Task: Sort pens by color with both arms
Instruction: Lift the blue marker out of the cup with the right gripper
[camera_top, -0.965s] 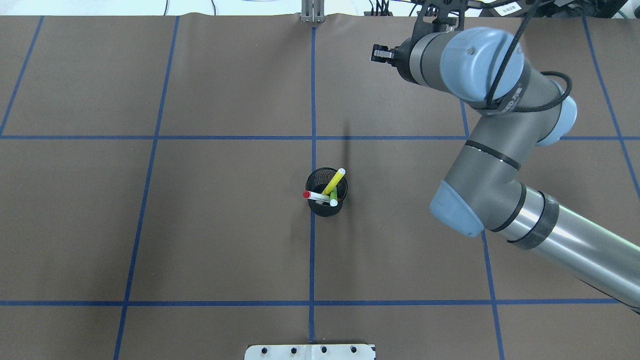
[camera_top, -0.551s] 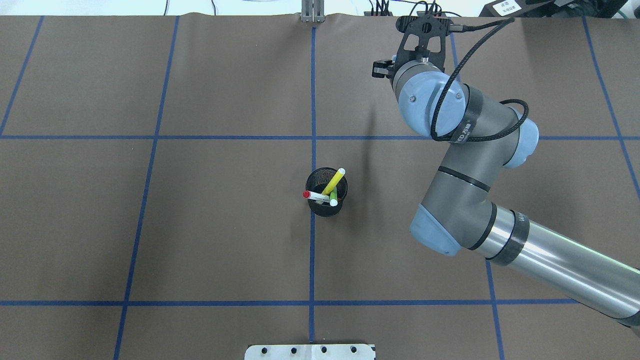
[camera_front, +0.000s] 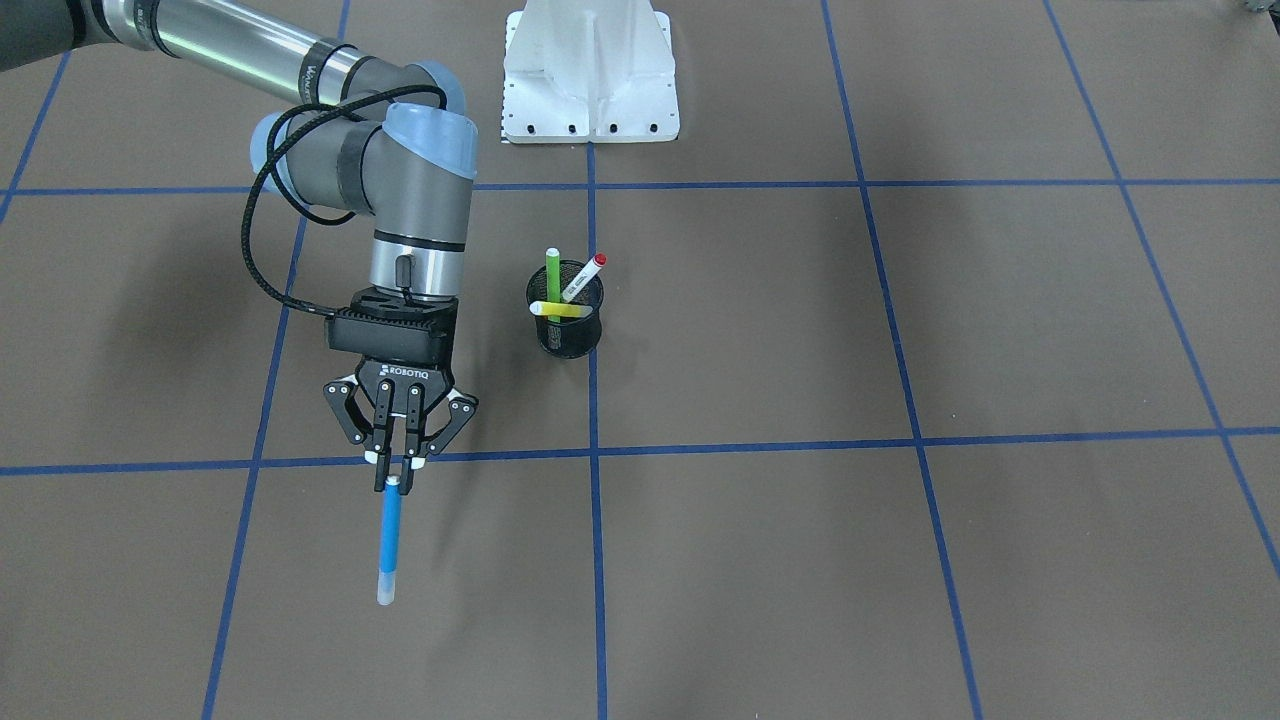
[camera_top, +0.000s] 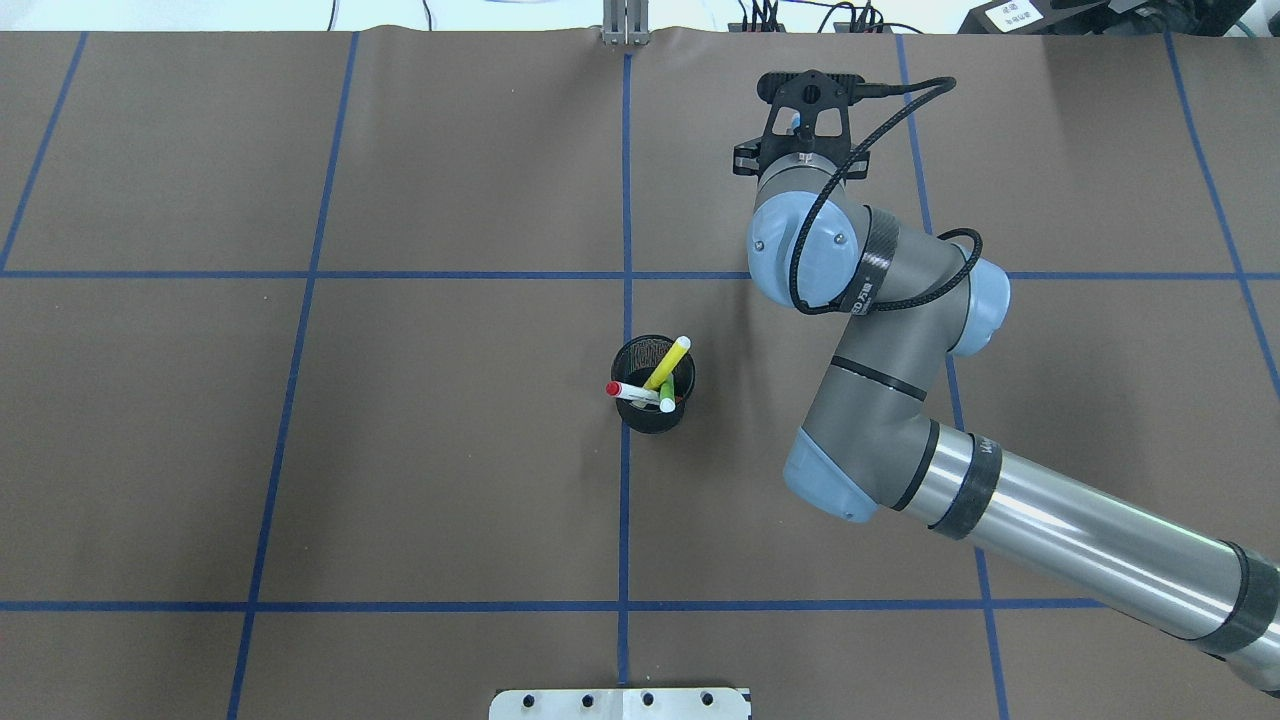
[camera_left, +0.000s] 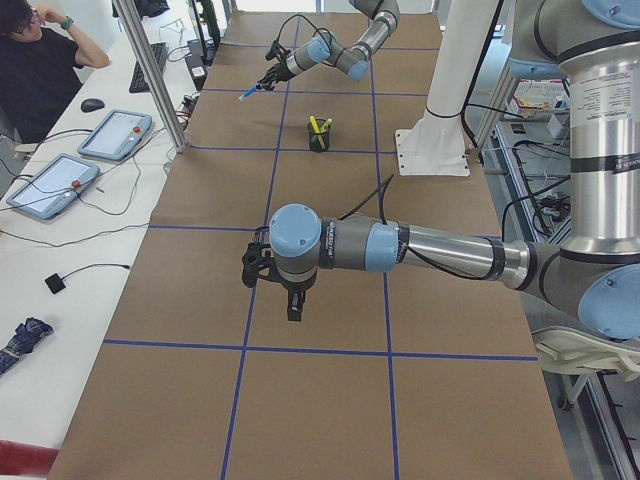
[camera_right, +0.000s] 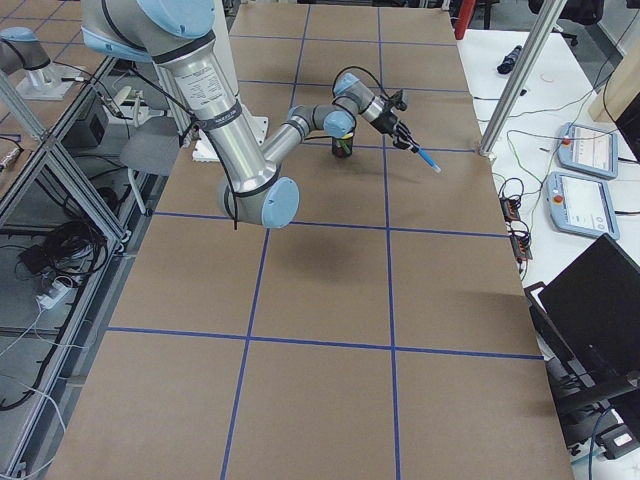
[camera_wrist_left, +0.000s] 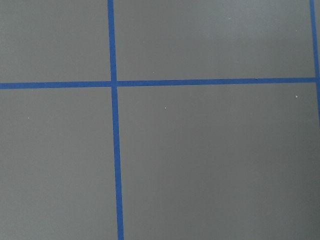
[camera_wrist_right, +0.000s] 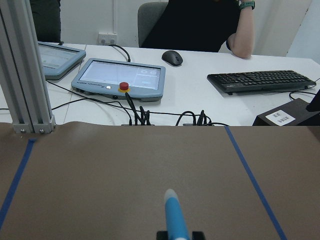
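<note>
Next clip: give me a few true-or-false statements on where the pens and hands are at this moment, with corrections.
1. The right hand grips the blue pen by one end. True.
2. The mesh cup holds four pens. False: it holds three, the green pen, the yellow pen and the white pen with red cap.
3. The blue pen hangs directly over the mesh cup. False: it is well apart from the cup, toward the operators' side.
4. The left wrist view shows only the table and its blue tape lines. True.

The table cover is matt brown paper, the right arm partly glossy metal, the cup black mesh.
</note>
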